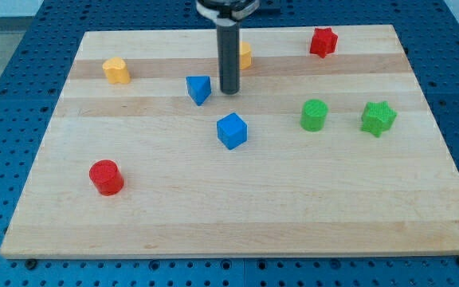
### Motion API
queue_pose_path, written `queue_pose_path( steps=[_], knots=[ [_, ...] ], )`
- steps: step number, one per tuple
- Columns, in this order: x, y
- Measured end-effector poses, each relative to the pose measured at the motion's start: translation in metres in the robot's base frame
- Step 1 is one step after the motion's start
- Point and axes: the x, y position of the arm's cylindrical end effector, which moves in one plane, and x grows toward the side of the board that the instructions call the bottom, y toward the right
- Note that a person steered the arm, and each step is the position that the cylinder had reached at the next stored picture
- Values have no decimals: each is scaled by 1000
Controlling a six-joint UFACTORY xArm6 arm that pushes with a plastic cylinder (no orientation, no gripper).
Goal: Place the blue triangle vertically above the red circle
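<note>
The blue triangle (199, 89) lies on the wooden board left of centre, toward the view's top. The red circle (106, 177) sits at the view's lower left, well below and to the left of the triangle. My tip (229, 92) rests on the board just to the right of the blue triangle, with a small gap between them. The rod rises from there to the view's top edge.
A blue cube (232, 131) lies just below my tip. A yellow block (116, 70) is at upper left, another yellow block (245, 55) sits partly behind the rod, a red star (323, 41) is at upper right, and a green cylinder (314, 115) and green star (378, 118) are at right.
</note>
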Motion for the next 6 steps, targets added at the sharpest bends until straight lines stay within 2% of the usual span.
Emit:
queue_pose_path(
  steps=[1, 2, 3, 4, 5, 6],
  knots=[
    [23, -52],
    [23, -53],
    [19, -5],
    [-2, 2],
    [-10, -20],
    [-1, -77]
  ],
)
